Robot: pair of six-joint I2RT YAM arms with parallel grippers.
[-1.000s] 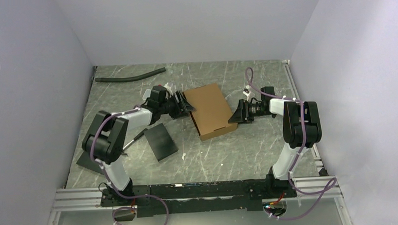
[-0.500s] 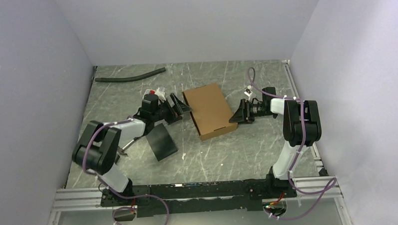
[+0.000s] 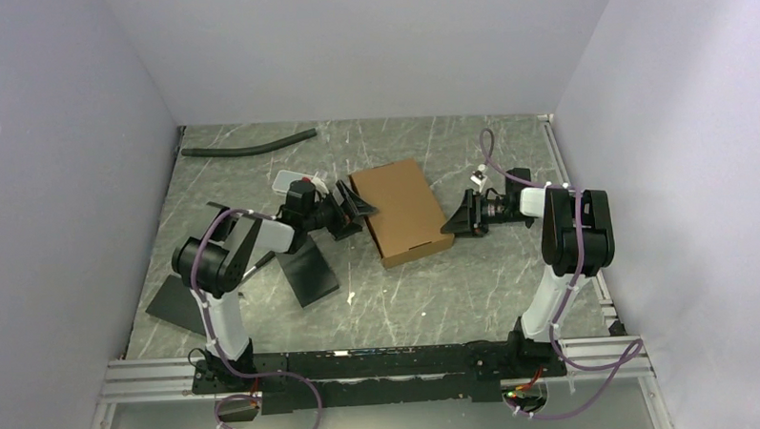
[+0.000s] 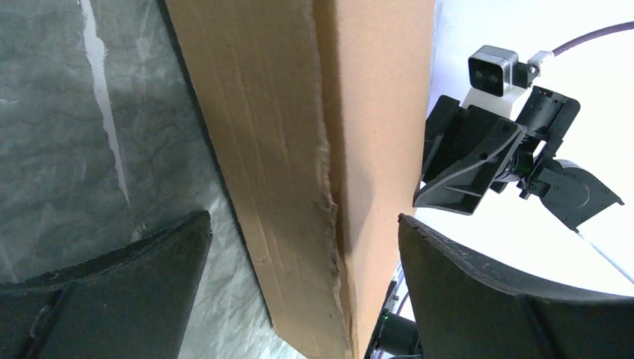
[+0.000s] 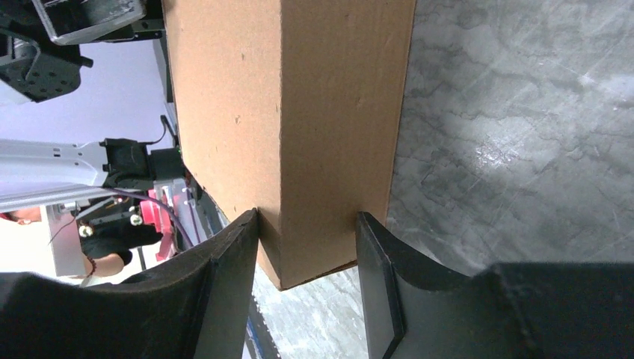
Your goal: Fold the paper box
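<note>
Brown cardboard paper box [image 3: 400, 211] sits on the counter [image 3: 436, 289]. Left gripper [image 3: 349, 214] straddles its left edge, right gripper [image 3: 455, 217] its right, left jaws apart, right jaws closed on the box. Left seam looks ragged, so squeeze evenly without skewing the box.

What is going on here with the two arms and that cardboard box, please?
Two arms are working on a brown box that lies flat on the table and looks already folded shut. The left tool is wide open at the box's left edge and is not touching it. The right tool is closed on the box's right edge, with its fingers on either side of a corner. They are touching it. A black slab lies aside.
</note>
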